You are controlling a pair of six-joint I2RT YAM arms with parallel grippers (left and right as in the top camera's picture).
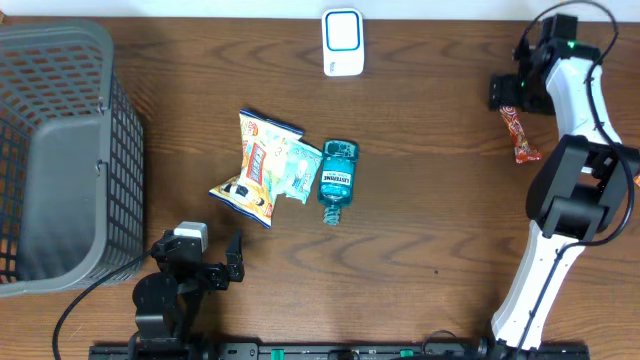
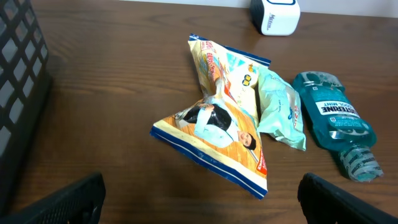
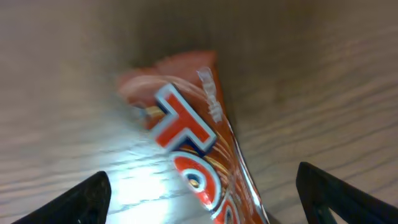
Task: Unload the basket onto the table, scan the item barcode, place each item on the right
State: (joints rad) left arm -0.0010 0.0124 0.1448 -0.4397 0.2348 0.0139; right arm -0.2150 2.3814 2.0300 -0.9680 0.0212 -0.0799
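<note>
A red snack wrapper (image 1: 521,140) lies on the table at the far right. My right gripper (image 1: 509,95) hovers over its far end. In the right wrist view the wrapper (image 3: 193,149) lies between the spread fingers of the right gripper (image 3: 205,205), open and touching nothing. The white and blue scanner (image 1: 342,42) stands at the back centre. My left gripper (image 1: 203,258) rests open near the front edge, short of the chips bag (image 1: 258,165). The left wrist view shows the left gripper (image 2: 202,208) with bare table between its fingers, the chips bag (image 2: 217,124) and the scanner (image 2: 275,15).
A grey plastic basket (image 1: 60,150) fills the left side. A pale green packet (image 1: 298,168) and a teal mouthwash bottle (image 1: 336,178) lie beside the chips bag in mid-table. In the left wrist view, the basket (image 2: 18,93) edges the left.
</note>
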